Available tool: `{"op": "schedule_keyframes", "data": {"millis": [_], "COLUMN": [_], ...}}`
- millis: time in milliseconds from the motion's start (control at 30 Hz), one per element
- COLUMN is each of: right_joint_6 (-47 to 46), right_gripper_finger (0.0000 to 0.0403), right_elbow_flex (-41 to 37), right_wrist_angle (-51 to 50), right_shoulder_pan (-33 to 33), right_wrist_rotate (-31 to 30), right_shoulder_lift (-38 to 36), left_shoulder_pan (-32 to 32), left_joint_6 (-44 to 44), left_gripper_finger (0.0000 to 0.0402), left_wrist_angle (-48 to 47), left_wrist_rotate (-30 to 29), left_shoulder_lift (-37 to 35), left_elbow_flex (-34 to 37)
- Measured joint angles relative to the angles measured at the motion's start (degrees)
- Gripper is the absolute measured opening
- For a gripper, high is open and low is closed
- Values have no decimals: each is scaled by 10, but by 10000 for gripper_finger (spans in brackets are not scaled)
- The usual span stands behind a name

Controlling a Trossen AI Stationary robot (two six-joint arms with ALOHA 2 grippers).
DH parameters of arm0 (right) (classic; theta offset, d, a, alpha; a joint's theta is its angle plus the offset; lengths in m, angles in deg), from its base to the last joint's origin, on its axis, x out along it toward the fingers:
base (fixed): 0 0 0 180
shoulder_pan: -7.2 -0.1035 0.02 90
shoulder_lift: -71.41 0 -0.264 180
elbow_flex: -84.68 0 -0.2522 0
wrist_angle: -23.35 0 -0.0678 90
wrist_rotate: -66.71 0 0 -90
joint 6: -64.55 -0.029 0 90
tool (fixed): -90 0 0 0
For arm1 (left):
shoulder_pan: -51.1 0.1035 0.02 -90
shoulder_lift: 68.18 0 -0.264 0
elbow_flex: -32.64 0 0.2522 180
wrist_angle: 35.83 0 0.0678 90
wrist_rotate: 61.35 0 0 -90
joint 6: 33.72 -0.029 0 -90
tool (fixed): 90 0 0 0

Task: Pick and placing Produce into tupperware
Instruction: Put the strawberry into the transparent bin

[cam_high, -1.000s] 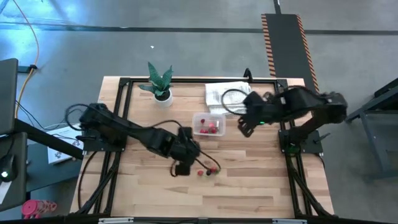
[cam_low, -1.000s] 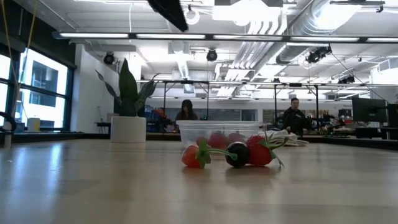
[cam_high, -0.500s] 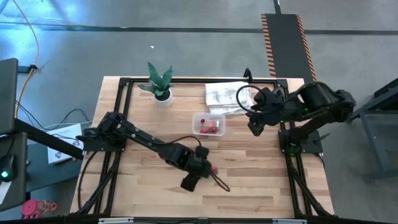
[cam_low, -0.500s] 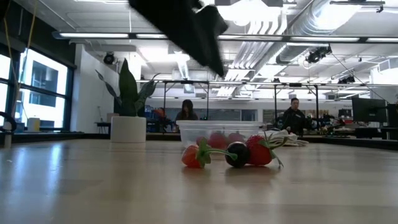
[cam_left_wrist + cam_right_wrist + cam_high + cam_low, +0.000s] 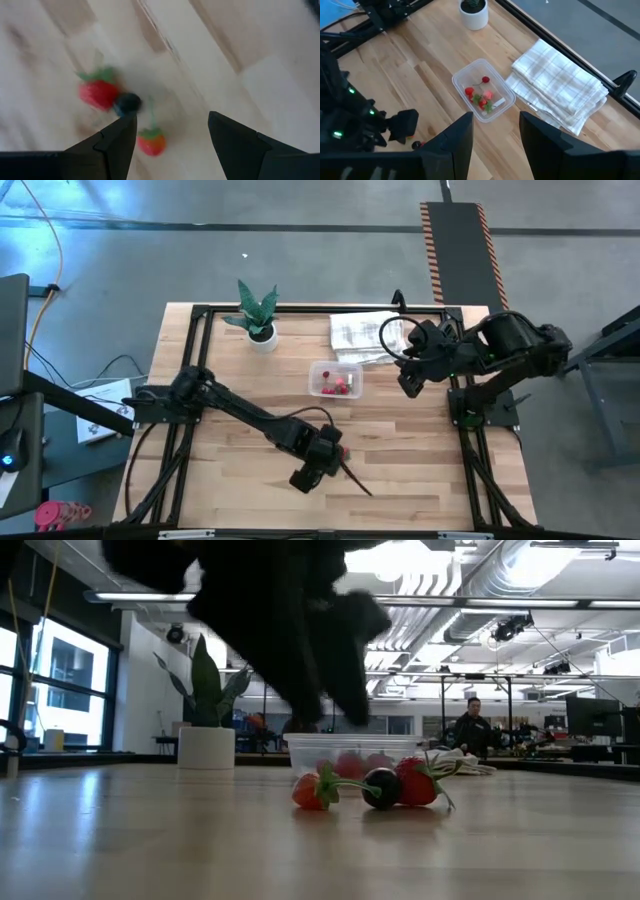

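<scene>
Three loose produce pieces lie on the table: a red strawberry [image 5: 99, 92], a dark berry [image 5: 127, 104] and a small red piece [image 5: 151, 142]. The low view shows them in a row [image 5: 381, 788]. My left gripper [image 5: 170, 130] hangs open just above them [image 5: 330, 455], fingers pointing down and clear of them [image 5: 330, 715]. The clear tupperware [image 5: 335, 380] stands behind them and holds several red and pink pieces [image 5: 482, 97]. My right gripper [image 5: 495, 142] waits open, raised near the table's right edge [image 5: 408, 385].
A green potted plant [image 5: 258, 315] stands at the far left of the table. A white folded towel [image 5: 365, 335] lies beside the tupperware's far right side. Bare wood stretches along the near edge. People sit in the room behind [image 5: 300, 718].
My left gripper has swung from beside the tupperware toward the near edge and to the right, then come down over the three loose pieces. My right gripper drew back a little toward the right edge, then kept still. The produce has not moved.
</scene>
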Motion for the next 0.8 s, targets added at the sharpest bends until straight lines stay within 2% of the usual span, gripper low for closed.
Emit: {"op": "schedule_keyframes", "data": {"millis": [567,667,800], "right_joint_6": [-29,-29,-25], "right_gripper_finger": [152,152,152], "right_elbow_flex": [0,0,0], "right_wrist_angle": [0,0,0], "right_shoulder_pan": [0,0,0], "right_wrist_rotate": [-1,0,-1], "right_shoulder_lift": [0,0,0], "left_shoulder_pan": [1,1,1], "left_joint_6": [2,5,16], "left_gripper_finger": [228,203,141], "left_wrist_angle": [21,21,20], "left_wrist_rotate": [-5,-5,-6], "left_shoulder_lift": [59,59,59], "left_elbow_flex": [0,0,0]}}
